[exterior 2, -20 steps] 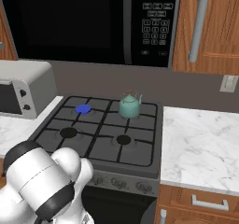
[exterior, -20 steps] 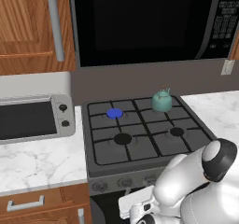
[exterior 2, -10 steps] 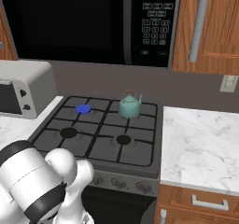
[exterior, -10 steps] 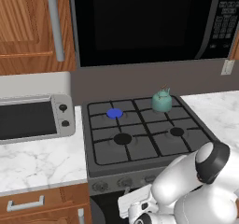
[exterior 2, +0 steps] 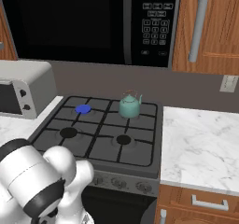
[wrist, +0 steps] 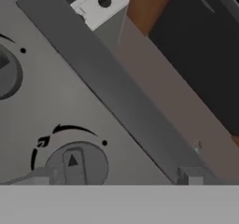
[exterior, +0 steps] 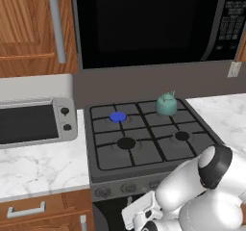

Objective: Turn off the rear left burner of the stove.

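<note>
The stove (exterior: 144,170) is a dark grey cooktop with black grates. Its rear left burner (exterior: 118,117) (exterior 2: 83,108) shows as a flat bright blue disc under the grate bars. My hand (exterior: 142,213) hangs low in front of the stove's front panel, below the row of knobs (exterior: 129,188). Close up in the hand view, my gripper (wrist: 116,176) is open and faces that panel. A round grey knob (wrist: 74,164) with a pointer mark lies just inside the left fingertip (wrist: 44,175). The fingers are not closed on it. Another knob (wrist: 4,71) sits at the left edge.
A teal kettle (exterior: 166,105) stands on the rear right burner. A silver toaster oven (exterior: 33,121) sits on the marble counter left of the stove. A black microwave (exterior 2: 93,22) hangs above. Wooden drawers (exterior: 33,211) flank the stove front.
My arm's elbow has shifted slightly left and down. The stove, kettle and blue burner look the same.
</note>
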